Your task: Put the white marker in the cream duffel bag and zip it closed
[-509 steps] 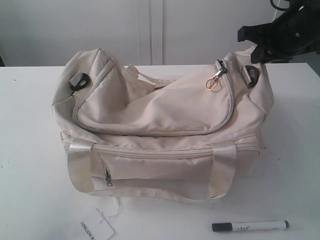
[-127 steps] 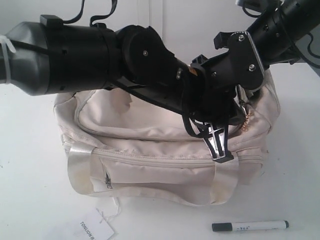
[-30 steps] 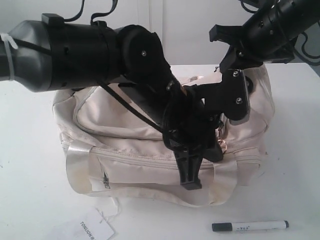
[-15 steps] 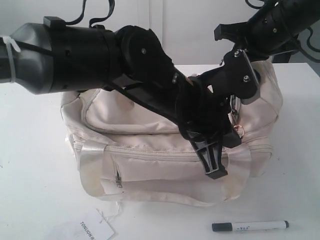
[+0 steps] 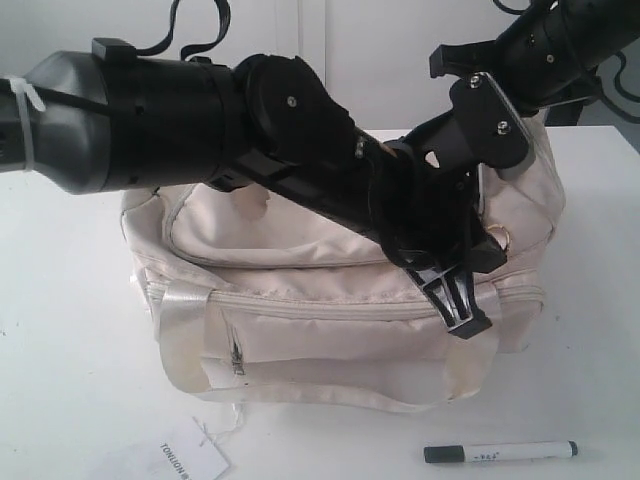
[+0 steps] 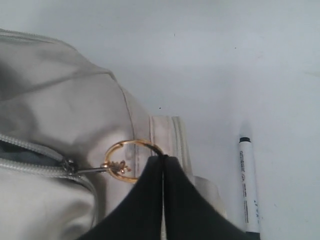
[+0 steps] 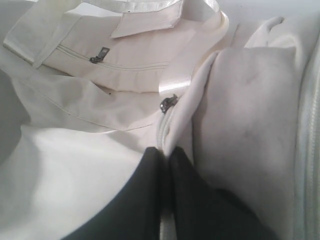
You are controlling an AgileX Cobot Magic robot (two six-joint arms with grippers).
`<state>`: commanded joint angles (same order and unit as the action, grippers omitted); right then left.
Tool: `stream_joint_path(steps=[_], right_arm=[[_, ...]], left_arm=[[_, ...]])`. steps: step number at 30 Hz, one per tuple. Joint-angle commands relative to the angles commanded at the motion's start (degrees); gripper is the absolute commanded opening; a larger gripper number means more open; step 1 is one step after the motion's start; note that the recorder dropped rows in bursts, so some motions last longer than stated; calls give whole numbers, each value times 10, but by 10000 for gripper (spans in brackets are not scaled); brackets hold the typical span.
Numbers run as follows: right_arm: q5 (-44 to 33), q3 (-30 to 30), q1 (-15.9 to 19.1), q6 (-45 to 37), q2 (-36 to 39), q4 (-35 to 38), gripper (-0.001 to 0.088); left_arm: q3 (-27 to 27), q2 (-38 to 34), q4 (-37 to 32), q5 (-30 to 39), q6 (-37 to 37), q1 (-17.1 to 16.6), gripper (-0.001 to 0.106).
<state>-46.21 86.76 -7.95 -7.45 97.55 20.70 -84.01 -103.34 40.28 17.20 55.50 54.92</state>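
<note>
1. My left gripper [image 6: 162, 159] pinches the gold ring pull [image 6: 125, 159] by the very tips; it could slip out.
2. My right gripper [image 7: 165, 152] clamps the cream duffel bag [image 7: 100, 75] fabric; losing it, the bag drags.
3. The white marker [image 6: 248, 185] lies on the table [image 6: 225, 60] beside the bag.

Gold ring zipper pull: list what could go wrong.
The left gripper pinches the gold ring zipper pull only at its fingertips; it could slip off.
The right gripper holds just a fold of the soft cream duffel bag; if it slips, the bag may drag toward the slim white marker.
</note>
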Motion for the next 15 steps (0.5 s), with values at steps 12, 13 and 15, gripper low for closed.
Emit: stream_joint_path(steps=[12, 13, 15], right_arm=[[-12, 0, 0, 1, 0, 1, 0], [-12, 0, 0, 1, 0, 1, 1], [-12, 0, 0, 1, 0, 1, 16]], left_arm=[[0, 0, 0, 2, 0, 0, 0], [0, 0, 0, 3, 0, 0, 0], [0, 0, 0, 3, 0, 0, 0]])
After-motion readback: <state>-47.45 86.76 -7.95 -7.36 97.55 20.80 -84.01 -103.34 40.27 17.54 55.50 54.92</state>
